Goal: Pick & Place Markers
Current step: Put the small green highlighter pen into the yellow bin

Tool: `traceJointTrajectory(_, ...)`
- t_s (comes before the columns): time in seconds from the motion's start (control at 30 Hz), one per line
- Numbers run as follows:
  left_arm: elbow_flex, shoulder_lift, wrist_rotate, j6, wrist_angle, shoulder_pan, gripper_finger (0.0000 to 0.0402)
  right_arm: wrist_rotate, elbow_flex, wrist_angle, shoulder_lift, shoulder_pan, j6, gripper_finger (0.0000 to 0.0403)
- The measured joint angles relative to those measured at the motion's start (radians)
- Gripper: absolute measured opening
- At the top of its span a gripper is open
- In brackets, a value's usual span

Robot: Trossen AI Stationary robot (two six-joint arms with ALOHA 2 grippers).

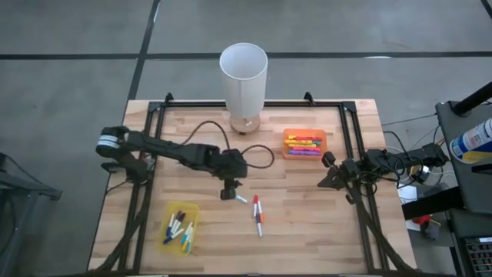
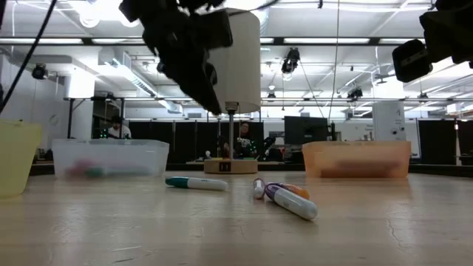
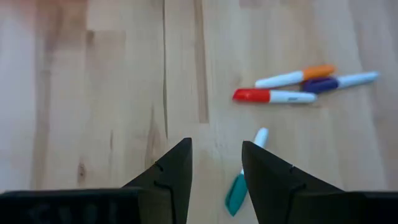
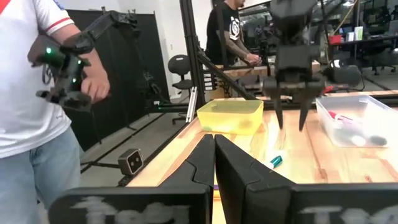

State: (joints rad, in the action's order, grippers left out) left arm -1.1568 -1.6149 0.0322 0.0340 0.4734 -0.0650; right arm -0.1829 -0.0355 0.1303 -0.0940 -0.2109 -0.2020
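Left wrist view shows a teal marker (image 3: 244, 180) lying flat on the table (image 3: 99, 93), its white end pointing away and its middle passing under one of the two dark fingers (image 3: 267, 177). Those fingers stand apart with the marker's teal end showing in the gap, and they hold nothing. Beyond lie a red marker (image 3: 273, 95), an orange marker (image 3: 297, 76) and a purple marker (image 3: 339, 81), close together.

In the high view the left gripper (image 1: 228, 191) hangs over the table's middle, just beside the teal marker (image 1: 241, 199); the three others (image 1: 258, 215) lie near. More markers fill the yellow tray (image 1: 179, 228) and the orange tray (image 1: 304, 144); a third, clear tray (image 2: 111, 158) seems to hold a few, though they are blurred.

The right gripper (image 1: 332, 175) waits at the table's right edge, fingers (image 4: 202, 163) pressed together, empty.
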Motion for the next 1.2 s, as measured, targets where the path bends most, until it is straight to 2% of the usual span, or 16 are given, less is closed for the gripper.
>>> traceJointTrajectory(0.5, 0.0, -0.202, -0.003, -0.034, 0.005, -0.08, 0.0137, 0.0, 0.0, 0.0, 0.0, 0.0, 0.0, 0.0009)
traceJointTrajectory(0.9, -0.002, -0.256, -0.016, -0.018, -0.006, -0.103, 0.0131, 0.0, 0.0, 0.0, 0.0, 0.0, 0.0, 0.0009)
traceJointTrajectory(1.03, -0.002, -0.256, -0.033, 0.017, -0.007, -0.105, 0.0106, 0.0, 0.0, 0.0, 0.0, 0.0, 0.0, 0.0009)
traceJointTrajectory(1.2, -0.002, -0.256, -0.039, 0.029, -0.004, -0.103, 0.0041, 0.0, 0.0, 0.0, 0.0, 0.0, 0.0, 0.0009)
